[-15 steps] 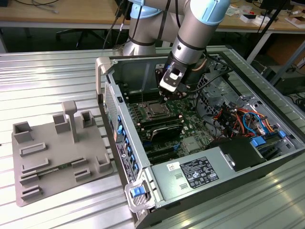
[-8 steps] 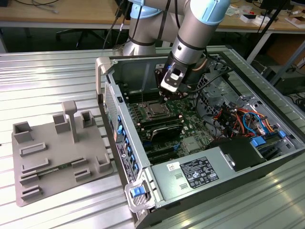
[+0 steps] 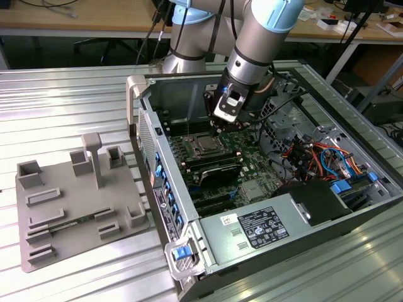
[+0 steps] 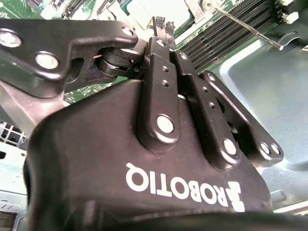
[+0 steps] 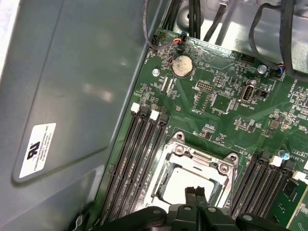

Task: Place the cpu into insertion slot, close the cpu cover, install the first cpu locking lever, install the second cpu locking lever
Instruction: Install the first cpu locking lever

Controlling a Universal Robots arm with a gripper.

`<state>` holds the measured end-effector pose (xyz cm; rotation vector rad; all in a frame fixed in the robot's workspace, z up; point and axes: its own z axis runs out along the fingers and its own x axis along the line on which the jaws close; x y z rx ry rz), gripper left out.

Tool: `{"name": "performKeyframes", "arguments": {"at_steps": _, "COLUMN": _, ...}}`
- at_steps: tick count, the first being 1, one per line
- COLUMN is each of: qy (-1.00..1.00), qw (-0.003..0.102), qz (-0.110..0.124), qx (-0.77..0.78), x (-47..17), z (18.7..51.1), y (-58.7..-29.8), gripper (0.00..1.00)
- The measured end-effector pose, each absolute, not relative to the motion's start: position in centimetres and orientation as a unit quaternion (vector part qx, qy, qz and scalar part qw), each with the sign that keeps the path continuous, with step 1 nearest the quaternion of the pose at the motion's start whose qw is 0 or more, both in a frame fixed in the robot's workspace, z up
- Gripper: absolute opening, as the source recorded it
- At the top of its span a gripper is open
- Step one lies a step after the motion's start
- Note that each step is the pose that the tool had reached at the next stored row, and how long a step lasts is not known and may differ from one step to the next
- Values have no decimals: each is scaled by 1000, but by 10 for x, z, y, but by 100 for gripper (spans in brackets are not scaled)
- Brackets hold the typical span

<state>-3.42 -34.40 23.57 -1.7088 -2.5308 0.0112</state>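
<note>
Black tool [image 5: 198,191], pressed together, hangs over the smooth, silvery square cpu [image 5: 178,183]

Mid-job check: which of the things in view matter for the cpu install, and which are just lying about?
For the job: cpu, cpu cover, locking lever, gripper.
Just there: memory slots, coin battery, power supply, grey fixture tray beside the case.
</note>
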Motion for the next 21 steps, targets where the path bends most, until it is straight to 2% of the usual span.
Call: {"name": "performKeyframes", "arguments": {"at_steps": 21, "qy": -878, "qw": 49, "qz": 0, "qx": -476, "x": -34, "z": 236, "y": -344, "gripper": 11}}
